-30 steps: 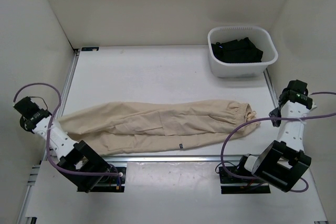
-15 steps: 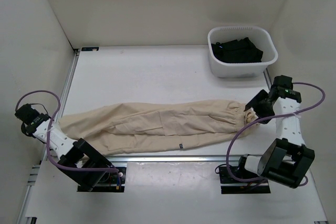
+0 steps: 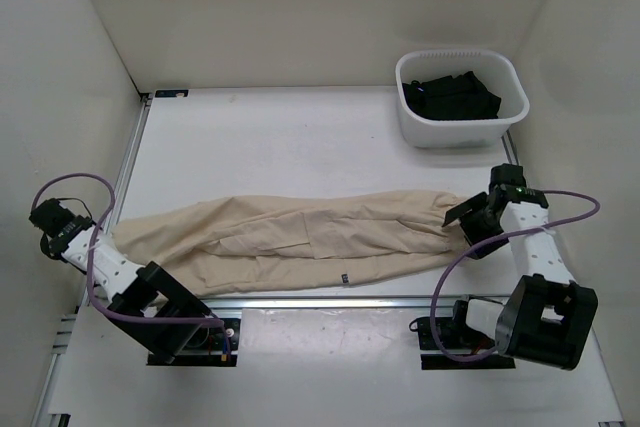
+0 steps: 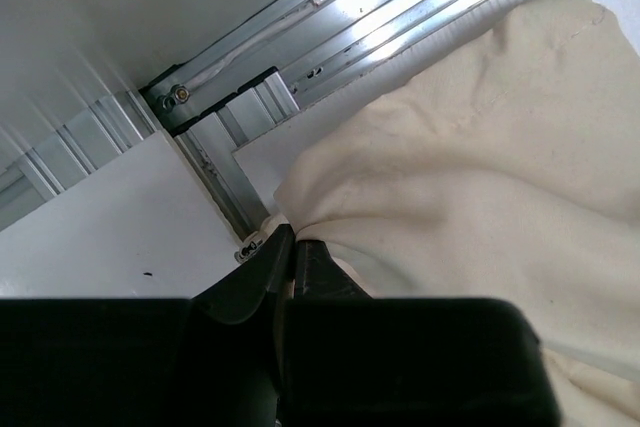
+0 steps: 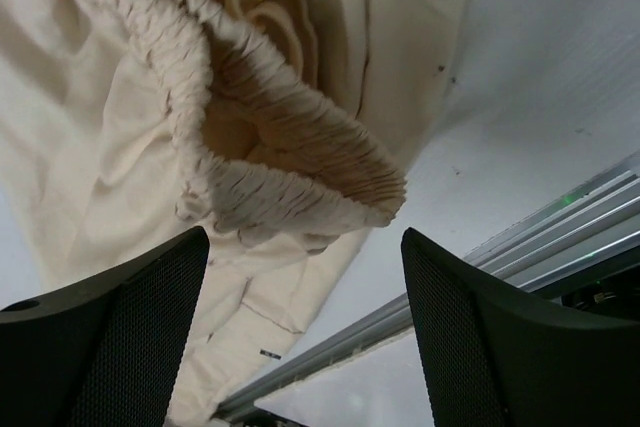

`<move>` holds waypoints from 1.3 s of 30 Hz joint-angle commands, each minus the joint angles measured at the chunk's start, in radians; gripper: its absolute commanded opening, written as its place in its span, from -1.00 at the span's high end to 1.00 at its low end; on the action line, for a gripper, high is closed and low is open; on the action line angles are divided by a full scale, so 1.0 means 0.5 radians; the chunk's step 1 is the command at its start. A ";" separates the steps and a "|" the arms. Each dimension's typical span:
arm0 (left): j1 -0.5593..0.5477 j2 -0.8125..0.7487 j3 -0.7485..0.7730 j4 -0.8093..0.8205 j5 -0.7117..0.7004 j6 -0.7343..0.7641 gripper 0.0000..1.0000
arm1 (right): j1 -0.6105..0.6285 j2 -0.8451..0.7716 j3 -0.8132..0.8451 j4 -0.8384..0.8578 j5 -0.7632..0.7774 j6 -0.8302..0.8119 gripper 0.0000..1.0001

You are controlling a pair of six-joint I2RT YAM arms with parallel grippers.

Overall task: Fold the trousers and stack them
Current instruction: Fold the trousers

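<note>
We are looking down on the trousers [image 3: 300, 242], which are lying stretched out lengthwise along the near edge of the tabletop [image 3: 300, 137], reaching from the near left corner almost to the right edge. The leg ends are lying at the left and the gathered elastic waistband [image 5: 290, 137] at the right. A small dark tag [image 3: 343, 278] is showing on the near leg, close to the near edge. We are keeping our left jaws clenched on a pinch of the pale cloth at the leg end, beside the aluminium rail [image 4: 420, 2] at the near left corner; in the left wrist view the fabric is bunching to a point right at the closed tips. We are closing our right jaws, still spread wide, over the waistband at the right end, with the two black fingers [image 5: 110, 347] standing on either side of the ruffled band and not pressing on it. A white plastic tub [image 3: 455, 132] is sitting in the far right corner, well apart from the trousers, and it is holding dark garments [image 3: 450, 95].
</note>
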 commanded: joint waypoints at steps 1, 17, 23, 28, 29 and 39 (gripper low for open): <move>0.009 -0.002 0.007 -0.007 0.002 0.000 0.71 | -0.020 0.069 0.034 0.078 0.226 0.142 -0.65; 0.009 0.191 0.365 -0.026 0.072 0.000 0.71 | -0.044 0.450 0.730 0.038 0.273 -0.143 1.00; 0.009 0.302 0.706 -0.133 0.155 0.000 0.71 | -0.197 0.328 1.154 0.057 0.438 -0.211 1.00; 0.009 0.075 0.351 -0.222 0.174 0.000 0.71 | -0.415 0.177 0.609 0.216 0.435 -0.174 1.00; 0.009 -0.017 0.259 -0.222 0.174 0.000 0.71 | -0.467 0.177 0.511 0.271 0.395 -0.174 1.00; 0.027 -0.281 -0.410 -0.302 0.018 0.000 0.71 | -0.919 0.125 -0.024 0.434 0.248 -0.100 1.00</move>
